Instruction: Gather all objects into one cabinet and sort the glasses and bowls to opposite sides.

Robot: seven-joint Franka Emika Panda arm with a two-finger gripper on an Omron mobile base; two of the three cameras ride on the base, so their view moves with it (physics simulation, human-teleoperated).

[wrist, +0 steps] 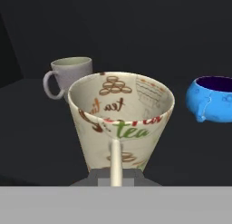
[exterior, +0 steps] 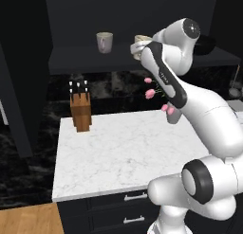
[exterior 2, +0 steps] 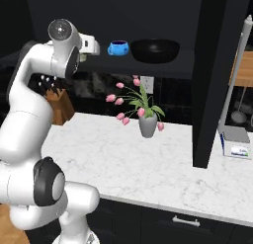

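Left base view: the arm is being reached up to the cabinet shelf [exterior: 80, 58], and the beige cup [exterior: 140, 40] is being seen just past the wrist at shelf height. The grey cup [exterior: 104, 41] is standing upright on the shelf, well to its left. A knife block [exterior: 80, 110] is sitting on the marble counter [exterior: 123, 157] below.

Right base view: the hand is being held at the shelf's left part, partly visible just right of the wrist. The blue bowl [exterior 2: 118, 48] is sitting on the shelf just right of the hand, and the black bowl [exterior 2: 154, 50] is touching or nearly touching it on the far right. A vase of tulips [exterior 2: 147, 123] is standing on the counter.

Hand view: the beige cup [wrist: 121, 123] is being shown close and upright in front of the gripper [wrist: 116, 175]; the fingertips are being hidden by it, so whether the cup is clamped or let go cannot be told. The grey cup [wrist: 69, 75] is behind it to the left, the blue bowl [wrist: 212, 99] to the right, both apart from it.

Step judged: the beige cup is being placed on the shelf. It is sitting between grey cup and bowls, so the next move is probably calling for it to be set down nearer the grey cup, on the cups' side, with the blue bowl not being knocked.
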